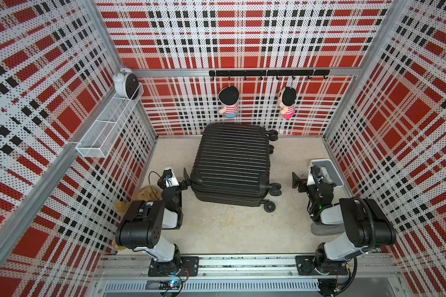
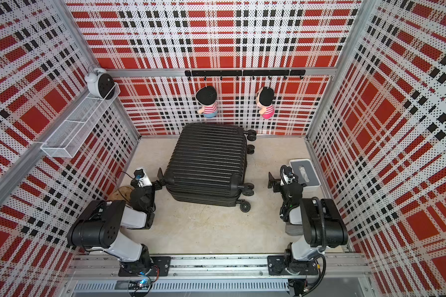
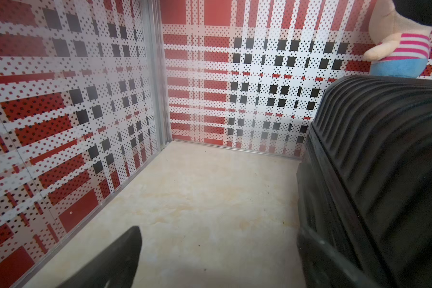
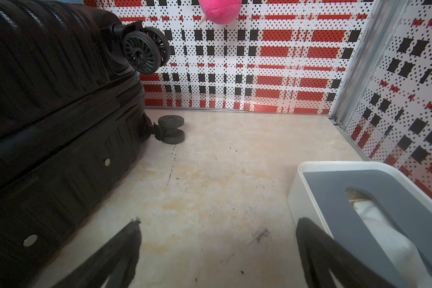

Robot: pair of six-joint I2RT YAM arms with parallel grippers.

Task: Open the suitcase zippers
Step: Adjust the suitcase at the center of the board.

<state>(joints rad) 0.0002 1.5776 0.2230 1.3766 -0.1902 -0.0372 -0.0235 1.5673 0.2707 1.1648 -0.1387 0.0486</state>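
Black suitcase [image 1: 232, 164] flat on a pale bench [image 1: 229, 231], plaid perforated walls [image 1: 49, 102] around.
Ribbed shell up, wheels [image 1: 274, 185] to the right, it lies mid-bench near the back wall [image 1: 255, 120], halves shut along the zippers [image 4: 127, 96]. Left end effector [image 1: 186, 179]: jaws spread wide, empty, one jaw just beside the case's left side. Right end effector [image 1: 298, 183]: jaws equally wide, empty, between wheels and tissue box [image 1: 328, 171].

Surface: desk [image 1: 229, 231], pale beige, marbled, with yellowish stains. Dark scuff [image 4: 260, 234] just ahead of right tool [image 1: 298, 183]. Black ribbed suitcase [image 1: 232, 164] lies flat between the tools, one side just beside left tool [image 1: 187, 179], wheels toward right tool. White-grey tissue box [image 1: 319, 162] just outboard of right tool. Tan soft item [image 1: 146, 194] behind left tool, partly hidden. Grey pad [image 1: 322, 230] well behind right tool.
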